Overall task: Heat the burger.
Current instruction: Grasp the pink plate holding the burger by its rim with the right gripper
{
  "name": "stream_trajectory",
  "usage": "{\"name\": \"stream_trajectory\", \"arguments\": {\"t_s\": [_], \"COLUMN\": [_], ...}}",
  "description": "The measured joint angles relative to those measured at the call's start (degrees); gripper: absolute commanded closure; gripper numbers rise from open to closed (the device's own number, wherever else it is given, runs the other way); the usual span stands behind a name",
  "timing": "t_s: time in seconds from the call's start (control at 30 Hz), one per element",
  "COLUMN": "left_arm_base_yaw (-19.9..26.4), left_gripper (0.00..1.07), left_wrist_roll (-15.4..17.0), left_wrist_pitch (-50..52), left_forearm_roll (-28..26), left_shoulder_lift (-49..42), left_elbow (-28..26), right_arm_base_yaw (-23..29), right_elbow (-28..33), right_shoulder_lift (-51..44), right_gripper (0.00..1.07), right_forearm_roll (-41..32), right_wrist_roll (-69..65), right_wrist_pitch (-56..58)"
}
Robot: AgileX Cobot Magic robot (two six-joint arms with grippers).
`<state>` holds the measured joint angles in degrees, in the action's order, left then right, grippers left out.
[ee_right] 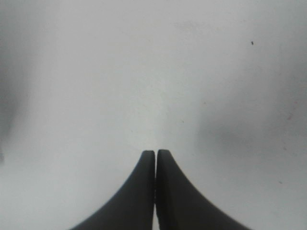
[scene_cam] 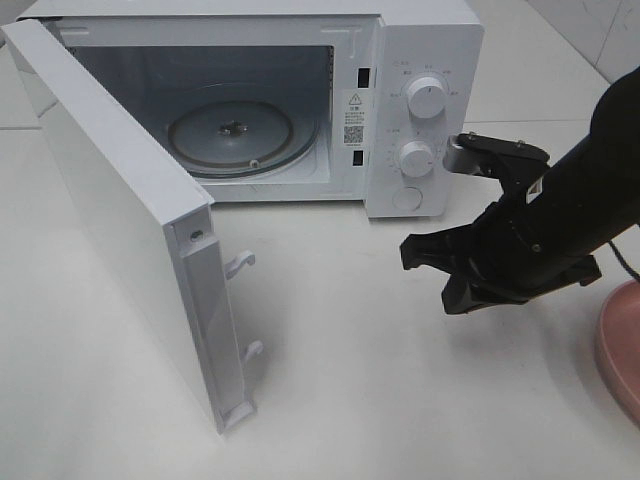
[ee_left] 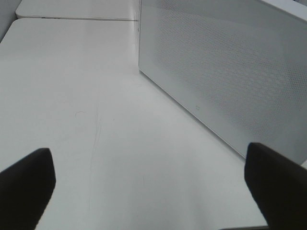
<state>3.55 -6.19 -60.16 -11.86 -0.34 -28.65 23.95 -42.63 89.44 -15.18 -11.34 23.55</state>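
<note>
Finding no burger in any view; likely soft, light, loosely stacked, so best pinched across the bun's sides. Has left gripper (ee_left: 148, 160) spread wide, empty; right gripper (ee_right: 156, 154) closed tip-to-tip on nothing.

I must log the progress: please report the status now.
Left pincer open, empty. Right pincer shut, empty. Burger not in view. Microwave door open, turntable bare.

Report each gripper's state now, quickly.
Left gripper: open, jaws wide apart, holding nothing.
Right gripper: closed, jaws pressed together, holding nothing.
</note>
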Motion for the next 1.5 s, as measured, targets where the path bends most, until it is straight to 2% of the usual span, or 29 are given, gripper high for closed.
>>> {"name": "stream_trajectory", "arguments": {"t_s": [0.03,0.27,0.33,0.37,0.43,0.47,0.5,0.53,0.57,0.6,0.63,0.83,1.0,1.07,1.5], "left_arm_base_yaw": [0.0,0.0,0.0,0.0,0.0,0.0,0.0,0.0,0.0,0.0,0.0,0.0,0.0,0.0,0.0], "left_gripper": [0.04,0.04,0.04,0.04,0.04,0.04,0.04,0.04,0.04,0.04,0.04,0.04,0.04,0.04,0.04], "left_wrist_roll": [0.0,0.0,0.0,0.0,0.0,0.0,0.0,0.0,0.0,0.0,0.0,0.0,0.0,0.0,0.0], "left_wrist_pitch": [0.0,0.0,0.0,0.0,0.0,0.0,0.0,0.0,0.0,0.0,0.0,0.0,0.0,0.0,0.0], "left_forearm_roll": [0.0,0.0,0.0,0.0,0.0,0.0,0.0,0.0,0.0,0.0,0.0,0.0,0.0,0.0,0.0], "left_shoulder_lift": [0.0,0.0,0.0,0.0,0.0,0.0,0.0,0.0,0.0,0.0,0.0,0.0,0.0,0.0,0.0], "left_elbow": [0.0,0.0,0.0,0.0,0.0,0.0,0.0,0.0,0.0,0.0,0.0,0.0,0.0,0.0,0.0], "right_arm_base_yaw": [0.0,0.0,0.0,0.0,0.0,0.0,0.0,0.0,0.0,0.0,0.0,-0.8,-4.2,-7.8,-16.0], "right_elbow": [0.0,0.0,0.0,0.0,0.0,0.0,0.0,0.0,0.0,0.0,0.0,0.0,0.2,0.4,5.2], "right_shoulder_lift": [-1.8,-6.1,-7.8,-7.8,-9.1,-9.1,-9.9,-10.3,-10.3,-10.5,-10.5,-10.5,-10.5,-10.5,-8.8], "right_gripper": [1.04,1.01,0.92,0.92,0.75,0.75,0.57,0.46,0.46,0.23,0.07,0.05,0.07,0.08,0.11], "right_forearm_roll": [2.5,6.2,8.3,8.3,10.2,10.2,11.1,12.0,12.0,12.5,13.6,14.8,15.2,16.7,19.1], "right_wrist_roll": [0.0,0.0,0.0,0.0,0.0,0.0,0.0,0.0,0.0,0.0,0.0,-0.1,-0.7,-0.7,0.0], "right_wrist_pitch": [3.0,12.6,16.3,16.3,18.2,18.2,19.0,19.3,19.3,19.3,19.6,21.5,22.5,23.0,17.9]}}
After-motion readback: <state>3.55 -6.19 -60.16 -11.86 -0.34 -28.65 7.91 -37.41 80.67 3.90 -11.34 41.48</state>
